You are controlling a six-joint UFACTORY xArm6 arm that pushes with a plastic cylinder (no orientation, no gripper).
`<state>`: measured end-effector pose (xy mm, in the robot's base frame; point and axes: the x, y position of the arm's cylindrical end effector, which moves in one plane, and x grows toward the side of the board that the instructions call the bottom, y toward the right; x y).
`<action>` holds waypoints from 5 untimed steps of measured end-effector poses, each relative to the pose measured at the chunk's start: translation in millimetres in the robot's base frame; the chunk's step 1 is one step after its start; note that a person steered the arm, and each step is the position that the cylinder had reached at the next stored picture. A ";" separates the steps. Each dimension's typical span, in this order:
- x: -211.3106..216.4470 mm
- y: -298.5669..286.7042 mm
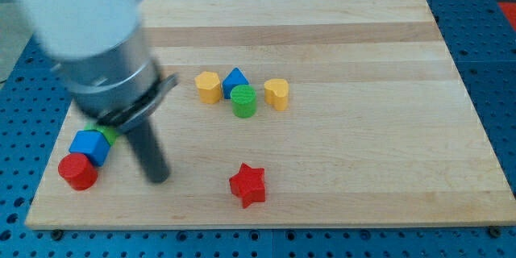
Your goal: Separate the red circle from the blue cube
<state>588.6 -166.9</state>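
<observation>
**Inspector:** Report the tip position.

**Operator:** My tip (156, 177) sits on the board (363, 169) near the near-left corner, just right of the red circle (78, 172) and the blue cube (89, 145). I see a small gap between the tip and both blocks; I cannot confirm contact.

**Inspector:** State of the task blocks?

**Operator:** The red circle lies at the near-left, close to the board's left edge. The blue cube stands just behind it, slightly to the right, and the two are touching or very nearly so. They are not separated. A green block (108, 135) shows behind the cube on its right, mostly hidden by the arm; I cannot tell its shape.

**Inspector:** Jaws?

**Operator:** None fitted. I am running a bare rod, so there is nothing released, clenched or grasping.

**Inspector:** Other items?

**Operator:** A cluster sits toward the far centre: a yellow block (208, 86) on the left, a blue triangle (235, 79) just right of it, a green cylinder (243, 101) in front of the triangle, and a yellow heart (276, 93) on the right. A red star (247, 185) lies alone near the near edge, well right of my tip.
</observation>
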 end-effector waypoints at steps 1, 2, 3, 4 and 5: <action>28.3 -33.8; 12.4 -137.1; -0.2 -132.9; -17.4 -94.2; -34.2 -108.3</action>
<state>554.4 -275.3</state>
